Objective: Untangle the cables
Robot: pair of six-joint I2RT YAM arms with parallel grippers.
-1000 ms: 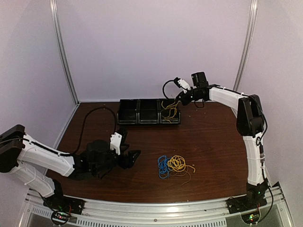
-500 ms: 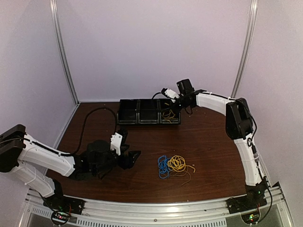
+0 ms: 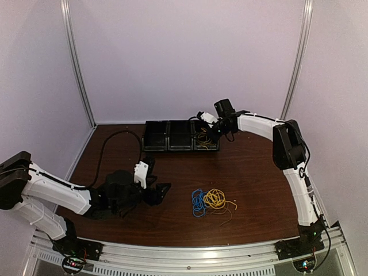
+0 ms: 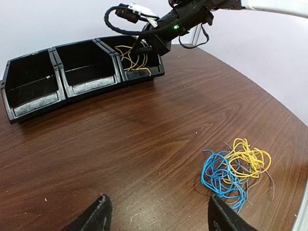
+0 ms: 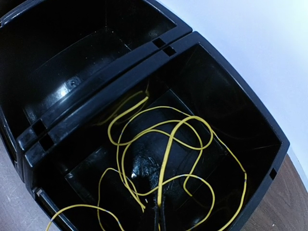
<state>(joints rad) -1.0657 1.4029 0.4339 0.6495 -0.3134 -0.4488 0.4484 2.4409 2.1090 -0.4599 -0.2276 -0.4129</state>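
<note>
My right gripper (image 5: 159,215) is clenched on a strand of thin yellow wire (image 5: 168,144), which loops loosely inside the rightmost bin (image 5: 250,120) — glossy black plastic, square-walled. My left gripper (image 4: 159,221) gapes wide and empty, low over the dark woodgrain table (image 4: 144,134) — the blue, yellow and dark tangle (image 4: 236,168) lies near it, untouched.

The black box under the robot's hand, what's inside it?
A yellow wire lies in loose loops inside the black box. The right gripper reaches in, shut on one strand. Whatever lies under its tip is hidden.
</note>
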